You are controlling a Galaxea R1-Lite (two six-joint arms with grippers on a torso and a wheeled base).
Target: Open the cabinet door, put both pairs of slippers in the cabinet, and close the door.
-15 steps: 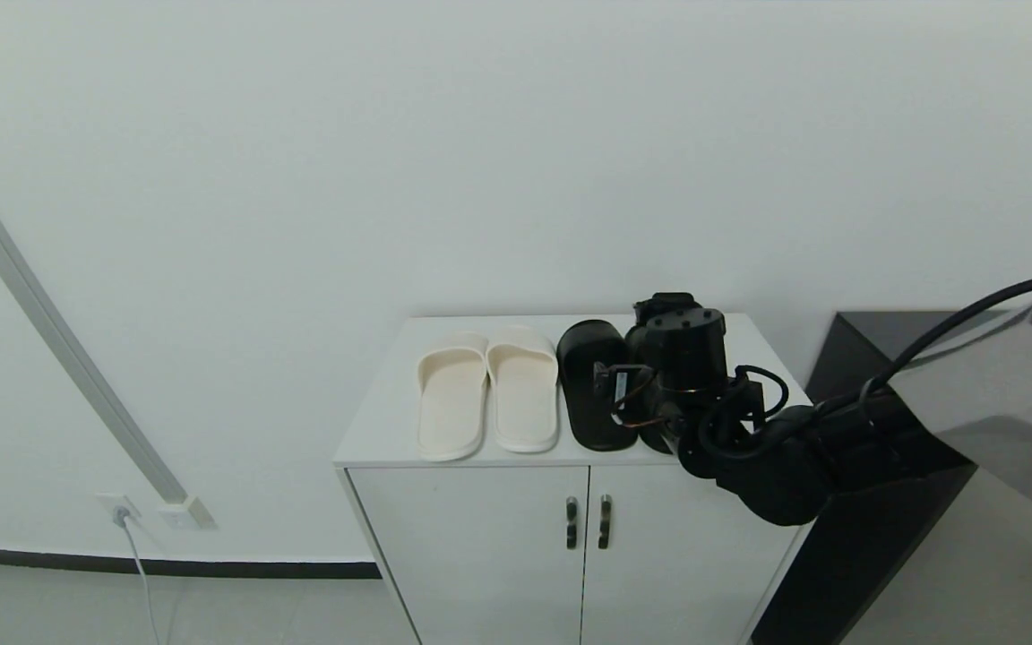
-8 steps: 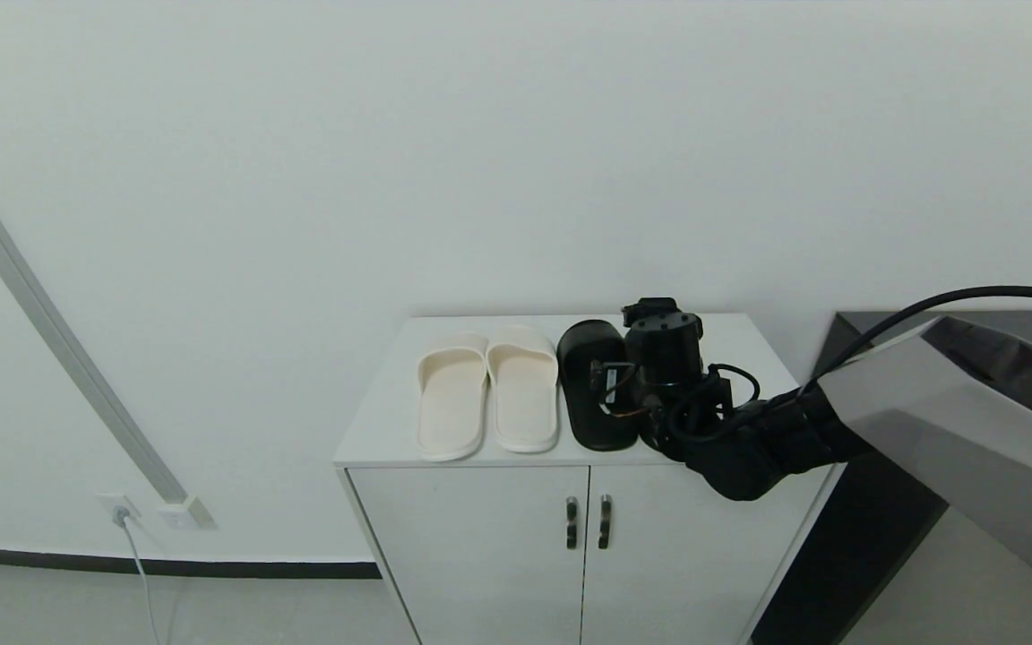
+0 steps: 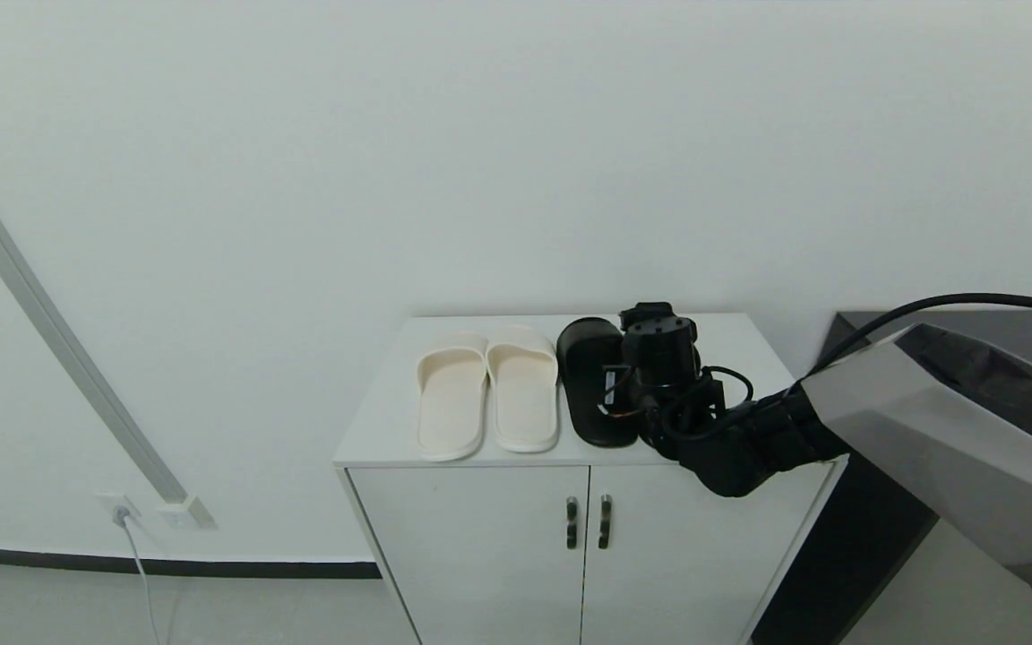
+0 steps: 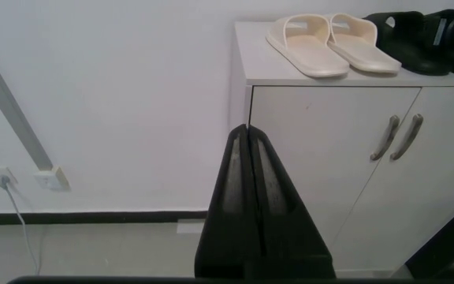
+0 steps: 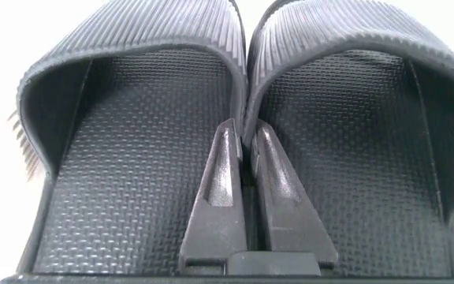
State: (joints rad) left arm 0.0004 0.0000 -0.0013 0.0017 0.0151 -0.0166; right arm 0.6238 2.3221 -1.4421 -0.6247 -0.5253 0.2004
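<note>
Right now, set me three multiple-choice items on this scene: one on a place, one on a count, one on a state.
1. Where do the cream foam slippers lie?
A) on top of the white two-door cabinet
B) on the floor
C) inside the cabinet

2. How many dark bar handles do the doors carry?
A) one
B) two
C) four

3. How do the cabinet doors stand?
A) both open
B) one ajar
C) both shut

Key:
1 A: the pair rests on the top, beside the black ribbed rubber slippers.
2 B: one handle sits on each door, by the middle seam.
3 C: both fronts lie flush.
</note>
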